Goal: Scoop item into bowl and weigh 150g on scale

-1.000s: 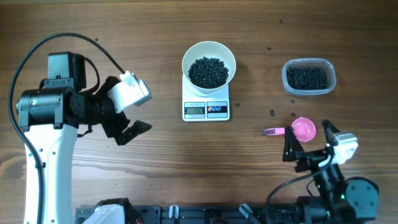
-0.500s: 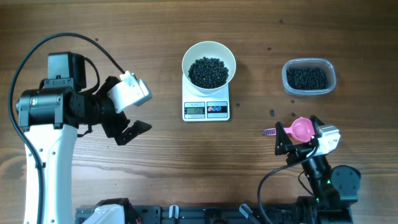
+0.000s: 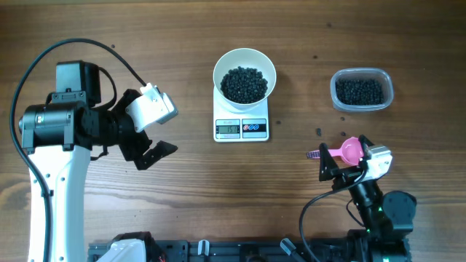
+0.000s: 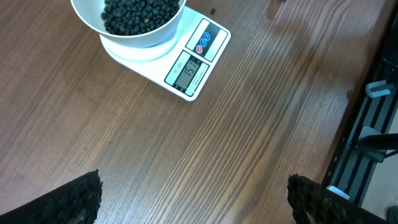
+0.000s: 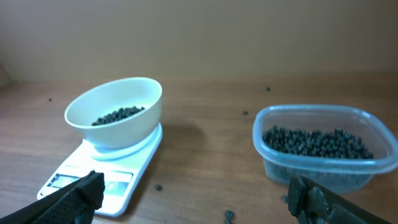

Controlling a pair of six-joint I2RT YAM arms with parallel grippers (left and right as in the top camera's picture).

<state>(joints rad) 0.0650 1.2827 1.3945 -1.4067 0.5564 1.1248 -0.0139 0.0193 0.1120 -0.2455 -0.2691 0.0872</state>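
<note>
Both arms are posed over the worktop [image 3: 189,196] with claws spread wide and empty.

The left arm [image 3: 44,124] climbs from the near left corner along the left edge, then bends at its black elbow toward the middle. The left claw [image 3: 162,129] aims right and down, and its dark fingertips [image 4: 81,199] sit at opposite lower corners of the wrist view with nothing between them. The right arm [image 3: 382,207] is folded low at the near edge, right of centre. The right claw [image 3: 344,156] faces the far edge almost level, its fingertips [image 5: 78,196] just as far apart and gripping nothing.
</note>
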